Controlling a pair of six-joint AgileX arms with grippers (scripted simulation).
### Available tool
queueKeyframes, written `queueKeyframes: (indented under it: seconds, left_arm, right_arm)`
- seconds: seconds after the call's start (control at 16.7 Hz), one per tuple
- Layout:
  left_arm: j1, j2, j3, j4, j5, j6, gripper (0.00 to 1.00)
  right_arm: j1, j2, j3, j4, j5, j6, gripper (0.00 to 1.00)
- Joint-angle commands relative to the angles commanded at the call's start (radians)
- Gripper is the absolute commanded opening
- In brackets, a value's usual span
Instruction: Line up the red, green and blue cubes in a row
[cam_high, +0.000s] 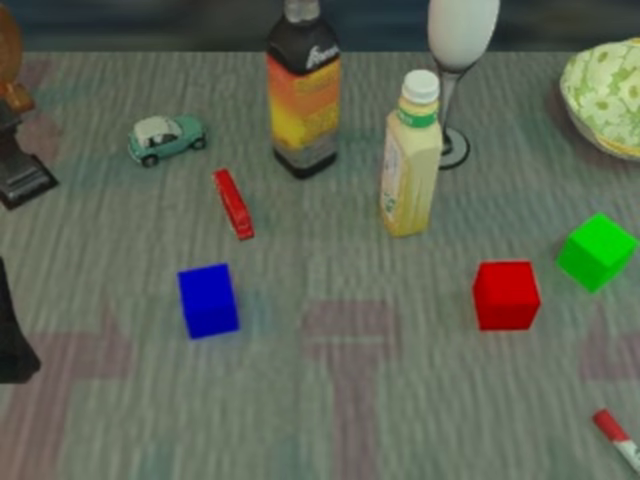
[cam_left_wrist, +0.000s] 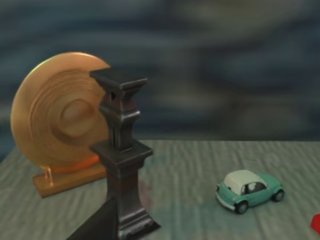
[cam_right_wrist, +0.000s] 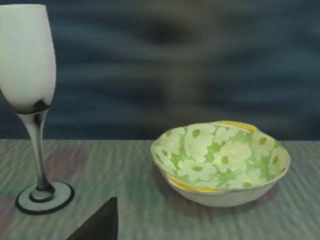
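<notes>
The blue cube (cam_high: 208, 300) sits left of the table's middle. Toward the right lies the red cube (cam_high: 506, 295), and the green cube (cam_high: 596, 251) rests a little behind it near the right edge. All three stand apart, untouched. My left gripper (cam_high: 14, 345) is parked at the left edge, well left of the blue cube; one dark fingertip (cam_left_wrist: 102, 225) shows in its wrist view, open with nothing held. My right gripper is outside the top view; its wrist view shows one dark fingertip (cam_right_wrist: 104, 222) over bare table, open and empty.
At the back stand a toy car (cam_high: 166, 138), a dark sauce bottle (cam_high: 303, 90), a yellow bottle (cam_high: 411, 160), a wine glass (cam_high: 455, 60) and a flowered bowl (cam_high: 610, 95). A dark pedestal (cam_high: 20, 165) stands back left. A flat red bar (cam_high: 233, 204) and a red-and-white stick (cam_high: 620, 440) lie loose.
</notes>
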Motion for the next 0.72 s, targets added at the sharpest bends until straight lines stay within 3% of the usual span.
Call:
queueKeyframes:
  seconds: [0.36,0.72]
  left_arm:
    - [0.000,0.000,0.000,0.000,0.000,0.000,1.00]
    - [0.000,0.000,0.000,0.000,0.000,0.000,1.00]
  right_arm:
    - [0.025,0.104,0.100,-0.059,0.001,0.024,1.00]
    - [0.119,0.565,0.456,-0.307,-0.001,0.110,1.00]
